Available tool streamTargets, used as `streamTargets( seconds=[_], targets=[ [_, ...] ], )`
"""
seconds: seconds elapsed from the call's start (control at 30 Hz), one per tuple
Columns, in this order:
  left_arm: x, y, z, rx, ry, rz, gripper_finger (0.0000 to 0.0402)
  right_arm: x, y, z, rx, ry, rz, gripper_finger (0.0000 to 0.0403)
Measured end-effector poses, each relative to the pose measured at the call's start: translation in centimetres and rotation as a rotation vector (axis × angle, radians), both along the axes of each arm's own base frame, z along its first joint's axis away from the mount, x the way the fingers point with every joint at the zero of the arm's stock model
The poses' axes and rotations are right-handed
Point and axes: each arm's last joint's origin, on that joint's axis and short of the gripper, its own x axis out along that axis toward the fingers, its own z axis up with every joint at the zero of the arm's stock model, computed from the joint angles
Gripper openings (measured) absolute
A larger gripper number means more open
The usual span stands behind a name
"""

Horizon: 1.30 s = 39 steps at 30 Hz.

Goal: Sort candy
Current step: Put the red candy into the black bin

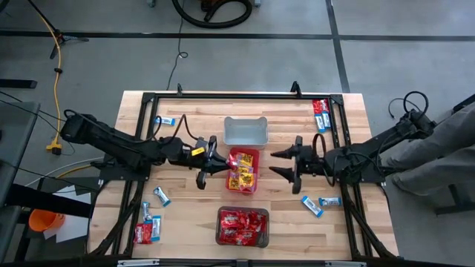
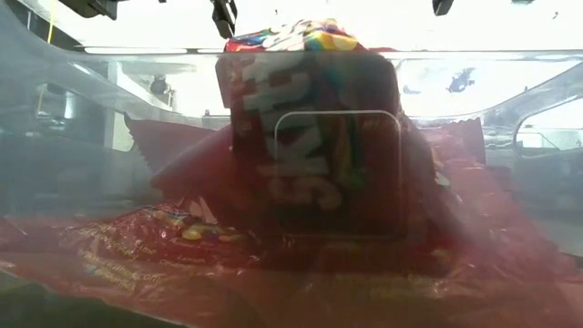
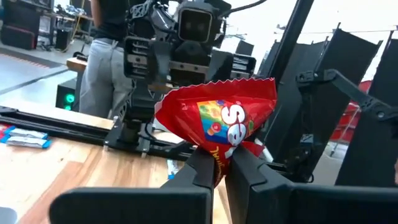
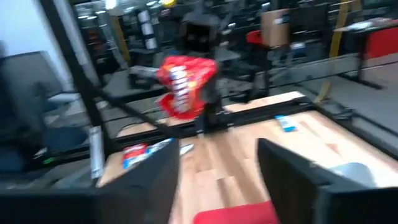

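My left gripper [image 3: 222, 158] is shut on a red candy packet [image 3: 217, 115] and hovers at the left edge of the pink bin [image 1: 256, 152], in the table's middle [image 1: 217, 163]. The right wrist view shows that packet [image 4: 185, 84] from the far side. My right gripper [image 1: 272, 163] stands open just right of the pink bin, with nothing between its fingers [image 4: 217, 186]. Loose candy lies flat on the table: blue-and-white packets [image 1: 165, 120] [image 1: 312, 205] and red ones [image 1: 320, 106] [image 1: 142, 233]. The low view looks through a bin wall at red packets [image 2: 310, 137]. My left gripper pinches the red packet's lower edge [image 3: 214, 154] between its two fingers. The fingers lie level and come from the table's left. The packet stands up above the fingertips, a little tilted, lifted clear of the table.
Three bins stand in a row down the table's middle: a grey one [image 1: 245, 131] at the far side, the pink one with yellow and red packets, and a dark one [image 1: 242, 226] full of red packets near the front. A black frame [image 1: 148, 96] borders the tabletop.
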Motion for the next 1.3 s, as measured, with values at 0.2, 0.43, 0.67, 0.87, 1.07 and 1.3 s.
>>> streamTargets(
  seconds=[0.2, 0.43, 0.67, 0.87, 1.07, 1.3],
  targets=[
    [0.0, 0.0, 0.0, 0.069, -0.01, 0.009, 0.0003, 0.1, 0.1, -0.1, 0.011, 0.008, 0.134, 0.0017],
    [0.0, 0.0, 0.0, 0.133, -0.019, 0.015, 0.0003, 0.2, 0.0, -0.1, 0.03, 0.01, 0.136, 0.0003],
    [0.4, -1.8, 0.2, 0.101, 0.165, -0.109, 0.0003, 0.2, -0.1, -0.1, 0.033, 0.009, 0.135, 0.0003],
    [2.6, -6.1, 0.9, 0.302, 0.402, -0.253, 0.0003, 0.2, -0.1, -0.2, 0.001, 0.029, 0.137, 0.0001],
    [5.5, -10.0, -1.3, 0.405, 0.531, -0.363, 0.0009, 0.2, -0.1, -0.5, 0.012, 0.059, 0.143, 0.0001],
    [8.3, -12.8, -3.7, 0.401, 0.628, -0.437, 0.0051, 0.1, -0.1, -1.0, 0.037, 0.106, 0.147, 0.0]
  ],
)
